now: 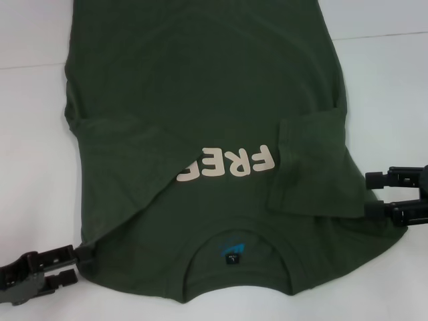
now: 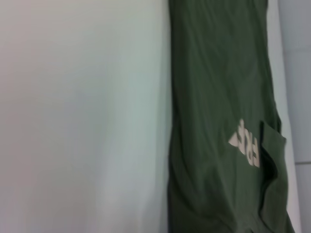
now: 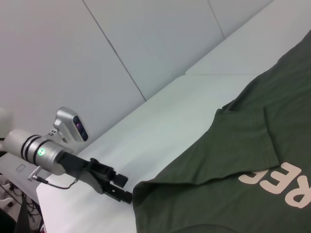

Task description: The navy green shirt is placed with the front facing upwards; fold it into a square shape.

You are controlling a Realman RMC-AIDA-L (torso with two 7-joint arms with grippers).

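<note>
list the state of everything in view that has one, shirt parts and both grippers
navy green shirt: lying flat, front up, both sleeves folded inward over the front
"FREE!" print: partly covered by the folded-in side
blue neck label: showing inside the collar
left gripper: open, at the shirt's near shoulder corner
right gripper: open, beside the shirt's other edge, holding nothing

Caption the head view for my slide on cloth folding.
Shirt with both sleeves folded inward, left end effector at its shoulder corner, right end effector open beside the other edge.
</note>
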